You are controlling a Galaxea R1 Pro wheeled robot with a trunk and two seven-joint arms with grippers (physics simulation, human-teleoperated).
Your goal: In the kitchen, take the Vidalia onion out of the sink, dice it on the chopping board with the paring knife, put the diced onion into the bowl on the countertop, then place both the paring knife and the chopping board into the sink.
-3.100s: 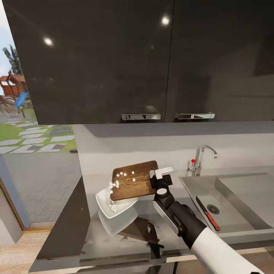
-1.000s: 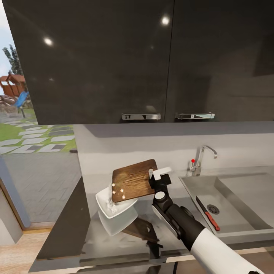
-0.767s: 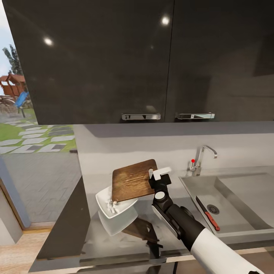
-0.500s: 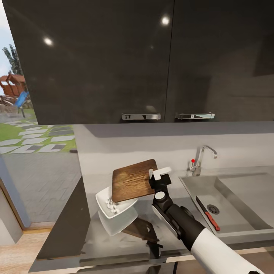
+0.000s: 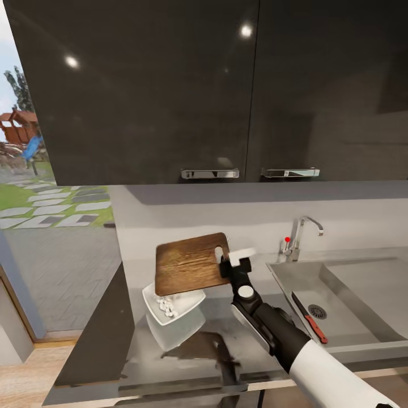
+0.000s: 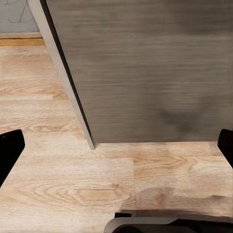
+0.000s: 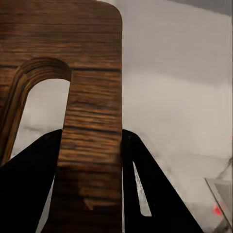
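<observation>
Most of the task reads as done: the diced onion (image 5: 167, 307) lies as white cubes in the bowl (image 5: 190, 301) on the countertop (image 5: 113, 345), the paring knife (image 5: 309, 318) already rests in the sink (image 5: 362, 294) to the right near the drain, and the chopping board (image 5: 190, 263) shows a bare face. My right gripper (image 5: 225, 262) is clamped on the board's slotted end, holding it in the air just above the bowl, well left of the sink. One step remains, I judge, carrying the board right into the sink; my left gripper's fingertips (image 6: 9, 153) stand wide apart, holding nothing, over wooden floor (image 6: 73, 194).
</observation>
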